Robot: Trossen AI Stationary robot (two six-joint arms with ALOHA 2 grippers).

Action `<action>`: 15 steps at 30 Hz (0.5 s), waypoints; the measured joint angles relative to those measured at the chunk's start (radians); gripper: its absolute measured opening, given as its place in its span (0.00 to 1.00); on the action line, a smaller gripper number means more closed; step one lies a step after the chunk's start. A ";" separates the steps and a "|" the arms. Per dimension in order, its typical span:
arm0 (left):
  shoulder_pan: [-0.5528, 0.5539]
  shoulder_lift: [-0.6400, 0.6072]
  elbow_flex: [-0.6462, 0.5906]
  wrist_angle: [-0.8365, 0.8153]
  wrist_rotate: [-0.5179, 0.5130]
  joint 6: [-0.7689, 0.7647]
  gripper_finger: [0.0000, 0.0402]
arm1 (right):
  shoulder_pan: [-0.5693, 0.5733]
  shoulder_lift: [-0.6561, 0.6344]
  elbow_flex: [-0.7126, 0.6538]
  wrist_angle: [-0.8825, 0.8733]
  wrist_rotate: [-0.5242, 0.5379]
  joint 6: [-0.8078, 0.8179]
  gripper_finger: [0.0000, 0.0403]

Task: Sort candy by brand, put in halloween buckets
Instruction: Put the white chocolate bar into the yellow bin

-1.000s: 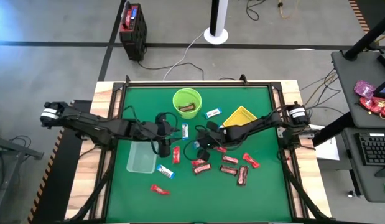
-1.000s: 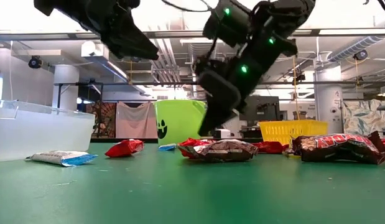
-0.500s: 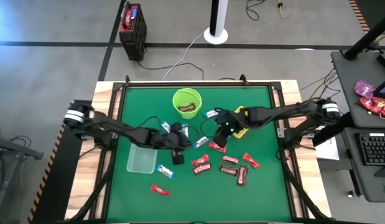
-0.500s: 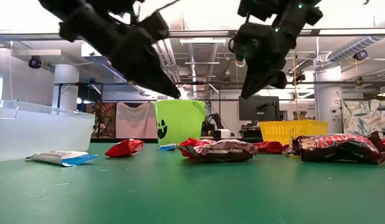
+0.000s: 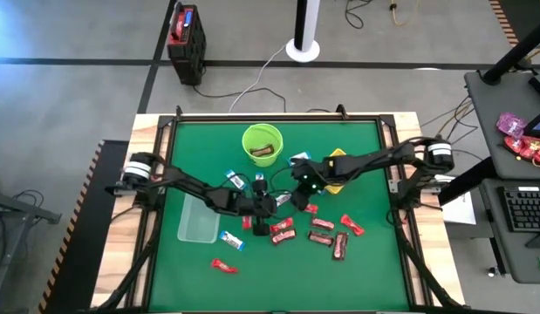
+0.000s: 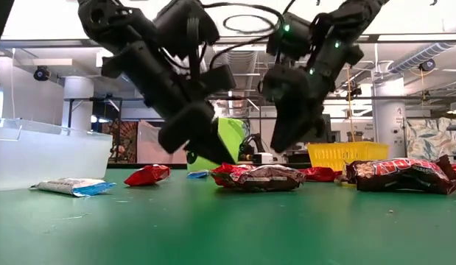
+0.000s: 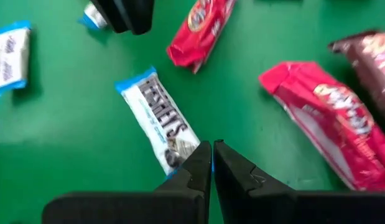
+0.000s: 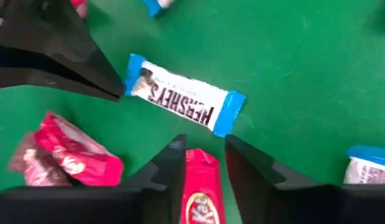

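A blue-and-white Hershey's bar (image 7: 161,121) lies flat on the green desk (image 7: 254,130); left gripper (image 7: 212,163) jaws closed empty, right gripper (image 8: 203,155) jaws part-open and empty above a red bar (image 8: 201,186).

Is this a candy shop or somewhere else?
Probably a robot lab or workshop, not a shop. Two robot arms work over a green table, cables trail on the concrete floor, and bare ceiling pipes show behind.

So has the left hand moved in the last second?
Yes. In the high view the left hand has travelled right, away from the clear tub, toward the candy pile, and it is now shut.
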State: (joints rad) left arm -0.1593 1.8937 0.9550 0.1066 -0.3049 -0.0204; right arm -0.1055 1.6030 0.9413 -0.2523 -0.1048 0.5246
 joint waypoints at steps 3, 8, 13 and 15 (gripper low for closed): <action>0.008 0.010 0.000 0.002 0.000 -0.005 0.00 | -0.005 0.026 0.000 0.025 -0.001 0.000 0.35; 0.019 0.011 -0.004 -0.007 -0.001 -0.014 0.00 | -0.019 0.047 0.001 0.071 -0.011 -0.001 0.45; 0.027 0.010 -0.017 -0.010 0.001 -0.014 0.00 | -0.036 0.058 0.001 0.067 -0.011 -0.014 0.50; 0.029 0.013 -0.019 -0.007 0.010 -0.015 0.00 | -0.038 0.057 0.001 0.065 -0.020 -0.043 0.51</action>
State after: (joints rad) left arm -0.1301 1.9068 0.9360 0.0999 -0.2953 -0.0351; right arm -0.1439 1.6604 0.9427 -0.1873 -0.1244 0.4813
